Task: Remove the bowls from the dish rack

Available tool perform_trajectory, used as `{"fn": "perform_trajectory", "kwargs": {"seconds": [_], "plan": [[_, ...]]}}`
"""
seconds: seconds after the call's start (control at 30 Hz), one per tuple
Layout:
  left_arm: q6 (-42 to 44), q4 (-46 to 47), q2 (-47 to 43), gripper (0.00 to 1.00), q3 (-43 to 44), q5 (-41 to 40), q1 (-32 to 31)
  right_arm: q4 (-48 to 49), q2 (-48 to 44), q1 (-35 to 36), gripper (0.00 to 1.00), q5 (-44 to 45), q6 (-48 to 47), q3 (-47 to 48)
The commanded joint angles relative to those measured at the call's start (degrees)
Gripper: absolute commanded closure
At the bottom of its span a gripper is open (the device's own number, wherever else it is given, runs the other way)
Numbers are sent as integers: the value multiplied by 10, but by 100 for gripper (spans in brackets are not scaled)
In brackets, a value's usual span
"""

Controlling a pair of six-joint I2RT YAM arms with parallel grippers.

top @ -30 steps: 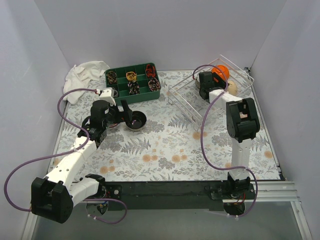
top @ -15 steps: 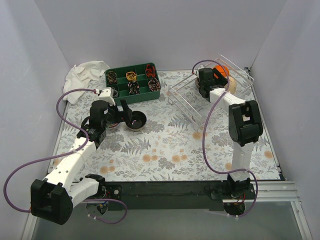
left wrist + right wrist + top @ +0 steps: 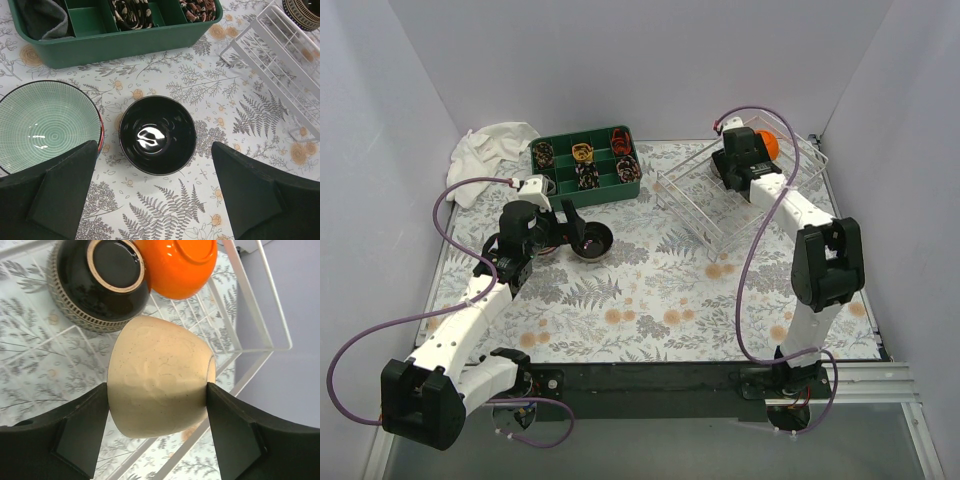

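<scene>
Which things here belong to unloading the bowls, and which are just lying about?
Part of the job: dish rack; cream bowl, gripped by the right gripper; dark ribbed bowl and orange bowl in the rack; black bowl and green striped bowl set on the table.

Lying about: green divided tray with its contents; white cloth.
</scene>
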Motion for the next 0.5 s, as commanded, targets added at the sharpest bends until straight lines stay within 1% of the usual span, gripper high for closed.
{"fn": "perform_trajectory", "kwargs": {"seconds": [0.0,0.17,0.2,0.3,0.47], "plan": [[7,6,-16,2,0,20,-3,5,-64,0,67,-57,102,-5],[4,7,-14,2,0,33,-3,10,-114,0,67,-110,164,-44],[4,7,-14,2,1,35,-3,15,-121,0,67,-137,167,-50],[4,9,-14,2,0,41,-3,41,-150,0,67,-182,187,-77],[5,12,-13,2,-1,55,-3,73,-195,0,66,-220,217,-106]]}}
